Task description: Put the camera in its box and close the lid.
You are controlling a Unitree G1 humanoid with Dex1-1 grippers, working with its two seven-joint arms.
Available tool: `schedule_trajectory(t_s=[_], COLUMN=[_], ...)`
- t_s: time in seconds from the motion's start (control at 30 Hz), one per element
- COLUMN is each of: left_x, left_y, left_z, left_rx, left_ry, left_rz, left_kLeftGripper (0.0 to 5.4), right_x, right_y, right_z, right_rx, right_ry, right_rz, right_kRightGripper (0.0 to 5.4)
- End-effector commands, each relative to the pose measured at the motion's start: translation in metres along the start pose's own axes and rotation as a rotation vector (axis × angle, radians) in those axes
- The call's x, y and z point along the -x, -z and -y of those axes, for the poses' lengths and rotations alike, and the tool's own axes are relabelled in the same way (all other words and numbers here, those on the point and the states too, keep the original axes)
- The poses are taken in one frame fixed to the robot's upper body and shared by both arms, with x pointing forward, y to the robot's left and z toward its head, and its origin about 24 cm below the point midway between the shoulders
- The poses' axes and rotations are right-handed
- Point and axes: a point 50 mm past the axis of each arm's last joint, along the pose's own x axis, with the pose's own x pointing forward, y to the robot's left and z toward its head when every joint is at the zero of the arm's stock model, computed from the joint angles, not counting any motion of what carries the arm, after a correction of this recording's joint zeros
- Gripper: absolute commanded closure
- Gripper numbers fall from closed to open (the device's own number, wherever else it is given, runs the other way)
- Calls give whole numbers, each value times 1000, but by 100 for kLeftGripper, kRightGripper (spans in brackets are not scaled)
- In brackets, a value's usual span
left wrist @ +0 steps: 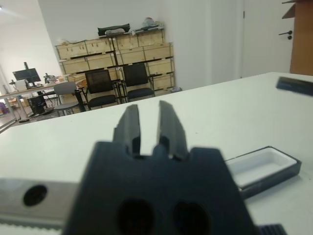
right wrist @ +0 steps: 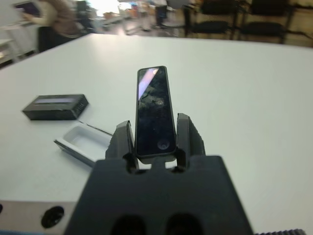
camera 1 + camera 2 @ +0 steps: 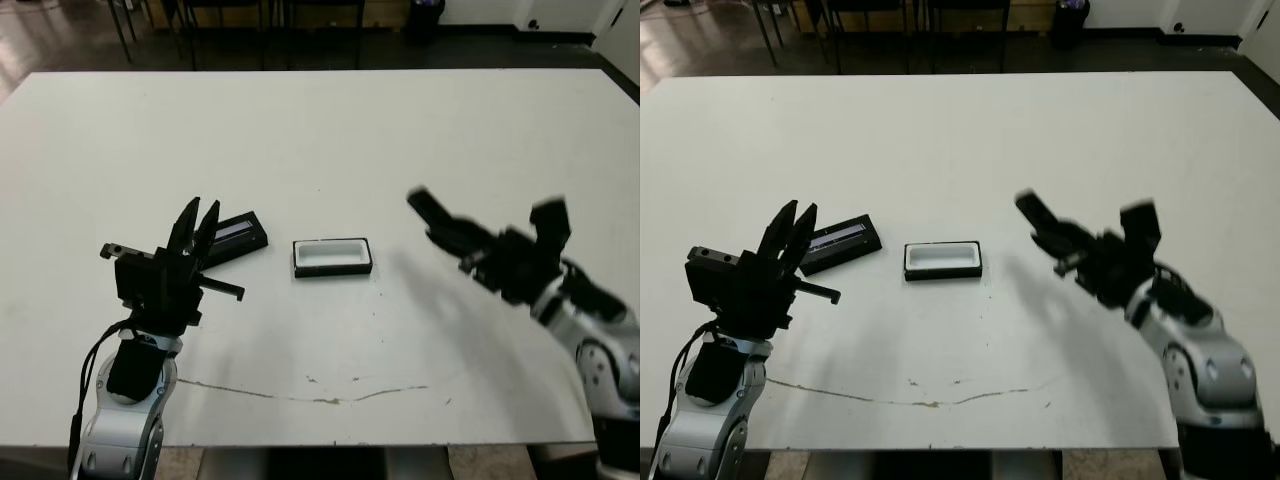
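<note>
Right now the right gripper [image 2: 155, 134] pinches the camera [image 2: 155, 110] between its two black fingers, holding it by one end so the rest sticks out free. I think it is held that way so the long bar can be laid down into the box without the fingers bumping the walls. The camera is up in the air, off the table, at about 3 o'clock from the box [image 3: 332, 256], and well apart from it.

The box sits open near the middle of the white table [image 3: 320, 120]. It is a small flat tray with black walls and a smooth white inside with round corners. It looks empty, so the camera has yet to go in.

The lid [image 3: 236, 235] lies flat on the table at about 9 o'clock from the box, just beside it, turned a little. It is a flat black piece with a pale strip along it. It is likely left close by so it is easy to grab later.

The left gripper [image 3: 196, 228] hangs near the lid with nothing in it. Its fingers are close together with only a thin gap.

The camera is slim, dark and a bit shiny, with round ends
</note>
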Motion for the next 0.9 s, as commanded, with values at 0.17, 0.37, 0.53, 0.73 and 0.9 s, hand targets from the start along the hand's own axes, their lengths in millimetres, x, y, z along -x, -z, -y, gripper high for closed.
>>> schedule_trajectory(t_s=[0.17, 0.37, 0.53, 0.73, 0.9], left_x=[3, 4, 3, 2, 1], left_y=[5, 6, 6, 6, 6], left_z=[3, 2, 2, 1, 1], left_rx=[1, 6, 6, 9, 8], left_ry=[-4, -12, -14, -19, -17], left_rz=[-25, -26, -26, -27, -22], left_kLeftGripper=[540, 540, 540, 540, 540], right_x=[-29, -51, -63, -73, -76], right_y=[-11, -23, -25, -22, -22], right_z=[10, 3, 0, 0, -1], right_rx=[162, 246, 328, 378, 406], right_ry=[-147, -327, -431, -575, -660], right_rz=[-52, -124, -244, -342, -383], right_kRightGripper=[523, 523, 524, 524, 524])
